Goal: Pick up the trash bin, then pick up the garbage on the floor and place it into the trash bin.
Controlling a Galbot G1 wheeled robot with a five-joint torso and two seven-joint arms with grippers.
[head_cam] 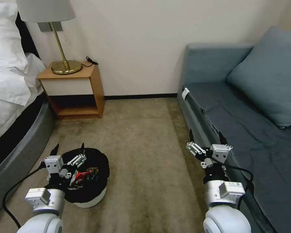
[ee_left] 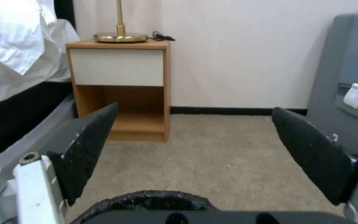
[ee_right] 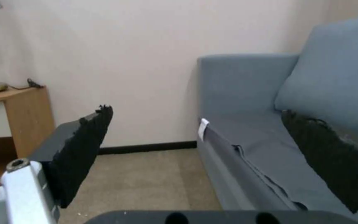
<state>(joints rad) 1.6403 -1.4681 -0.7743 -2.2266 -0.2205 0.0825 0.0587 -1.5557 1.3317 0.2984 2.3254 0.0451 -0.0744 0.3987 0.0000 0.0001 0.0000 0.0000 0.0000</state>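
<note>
The trash bin [head_cam: 93,198], white with a black bag folded over its rim, stands on the carpet at the lower left. Inside it lies garbage: a crumpled red-white wrapper [head_cam: 80,176] and a darker piece [head_cam: 93,171] beside it. My left gripper [head_cam: 69,147] is open over the bin's near-left side, holding nothing. In the left wrist view the left gripper [ee_left: 195,108] has its fingers spread wide, with the bag's rim [ee_left: 154,198] just below them. My right gripper [head_cam: 205,134] is open and empty beside the sofa's front edge, and the right wrist view shows the right gripper [ee_right: 197,111] spread too.
A grey-blue sofa [head_cam: 249,129] with a cushion runs along the right. A wooden nightstand [head_cam: 77,92] carrying a brass lamp [head_cam: 66,66] stands at the back left, next to the bed [head_cam: 9,97]. Open carpet [head_cam: 145,145] lies between bed and sofa.
</note>
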